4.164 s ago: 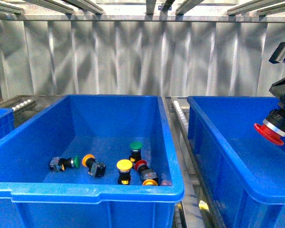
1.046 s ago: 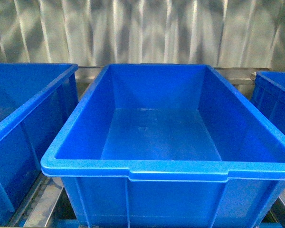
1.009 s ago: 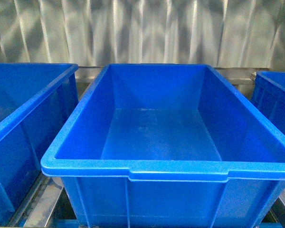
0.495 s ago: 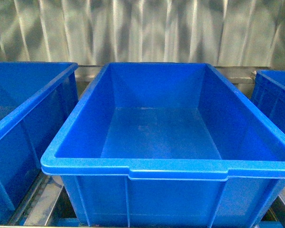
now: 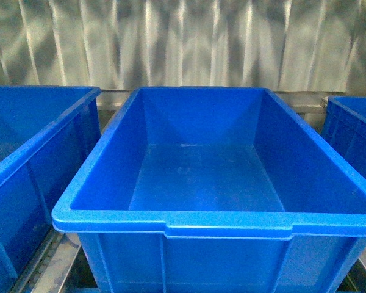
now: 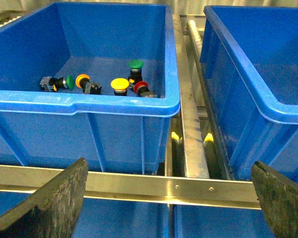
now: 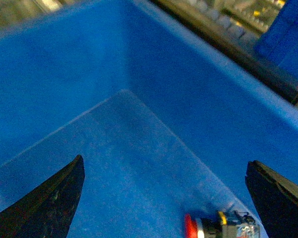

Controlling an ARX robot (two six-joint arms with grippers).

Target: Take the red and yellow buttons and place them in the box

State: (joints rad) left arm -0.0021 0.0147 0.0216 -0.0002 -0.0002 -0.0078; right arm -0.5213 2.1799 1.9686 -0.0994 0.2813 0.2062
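Note:
In the left wrist view, a blue bin (image 6: 79, 106) holds a yellow button (image 6: 119, 84), a red button (image 6: 140, 88), an orange-yellow capped one (image 6: 82, 81) and two green ones. My left gripper (image 6: 166, 198) hangs open in front of that bin, above a metal rail. The right wrist view looks down into the box (image 7: 139, 89), where a red button (image 7: 189, 227) lies on its side by a wall. My right gripper (image 7: 161, 198) is open above it, holding nothing. In the front view the box (image 5: 171, 223) shows only bare floor, and neither gripper appears.
A metal rail (image 6: 188, 186) crosses in front of the bins, with a roller track (image 6: 191, 124) between them. Blue bins stand at the left (image 5: 30, 159) and right (image 5: 354, 134) of the middle one. A corrugated metal wall (image 5: 183, 43) closes the back.
Four seconds ago my right gripper held a red button over the right-hand bin; now it is open and a red button lies on that bin's floor. The front view has swung onto this bin.

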